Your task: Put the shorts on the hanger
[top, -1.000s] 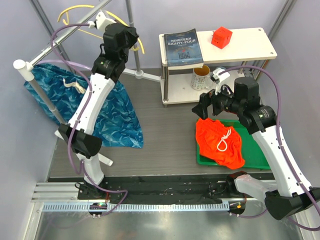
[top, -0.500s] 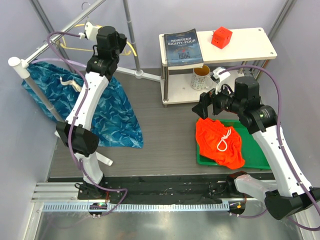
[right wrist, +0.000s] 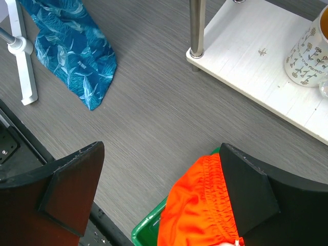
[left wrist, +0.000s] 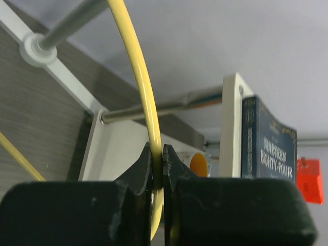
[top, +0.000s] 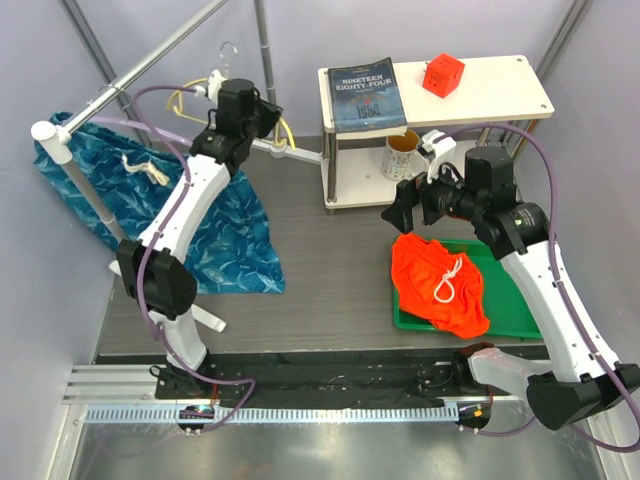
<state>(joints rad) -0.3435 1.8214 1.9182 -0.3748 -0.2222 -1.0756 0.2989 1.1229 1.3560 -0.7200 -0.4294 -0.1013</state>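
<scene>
From above: the left gripper is up at the back beside the rack rail, right on the thin yellow hanger; the blue wave-patterned shorts drape from that rail on the left. Over on the right the orange-red shorts lie crumpled in the green tray, white cord on top, spilling over the tray's left edge; the right gripper hovers high above their far edge, not touching. Behind it the white shelf carries a book and a red cube, with a mug on the lower board.

Left wrist view: jaws pressed together on the hanger's yellow wire, the curved bar rising out of the pinch; book, mug and cube sit off to the right.

Right wrist view: both fingers spread wide apart, nothing between them but grey floor and the gathered waistband of the shorts below; the tray's green corner peeks out lower down; the blue shorts lie upper left, the mug upper right.
</scene>
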